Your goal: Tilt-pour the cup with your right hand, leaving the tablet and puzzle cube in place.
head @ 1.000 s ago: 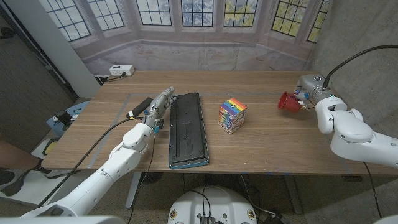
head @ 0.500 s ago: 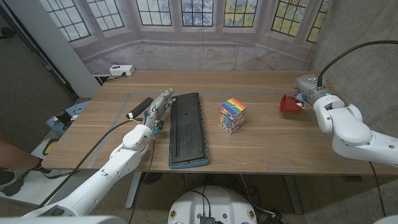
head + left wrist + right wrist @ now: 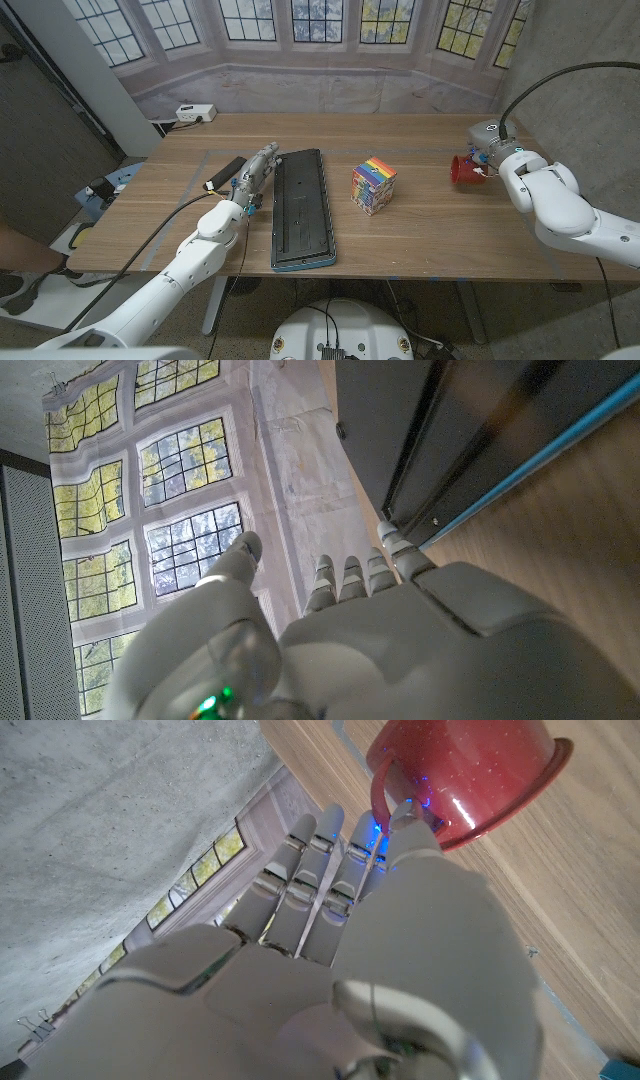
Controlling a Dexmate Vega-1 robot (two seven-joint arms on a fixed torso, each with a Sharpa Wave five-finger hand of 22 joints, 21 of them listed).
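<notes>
A wooden table [image 3: 400, 235] with a plank-grained top is seen from the head view, set before a printed backdrop [image 3: 300, 60] of stone-framed leaded windows; a grey wall stands to the right and a dark panel to the left. A white power strip [image 3: 195, 113] lies at the far left corner of the table, and a black cable [image 3: 150, 240] runs over the left part of the top toward the left arm. The red cup [image 3: 465, 169] is found near the right end of the table, tipped well over so that its mouth faces away from the right hand [image 3: 497, 152]. In the right wrist view the cup [image 3: 462, 775] is seen to be speckled red enamel with a loop handle, and a finger is hooked at that handle while the other fingers [image 3: 300, 880] are held straight and close together beside it; the cup is thus held by the right hand. Whether the cup touches the tabletop cannot be told. The tablet [image 3: 302, 207], a long dark slab with a blue edge, lies flat left of the table's middle, and the puzzle cube [image 3: 373, 185], many-coloured, stands just to its right, apart from it and well apart from the cup. The left hand [image 3: 255, 175] is placed just beside the tablet's left edge, fingers stretched out and holding nothing; in the left wrist view its fingers [image 3: 350, 575] point along the tablet's blue rim [image 3: 520, 465].
</notes>
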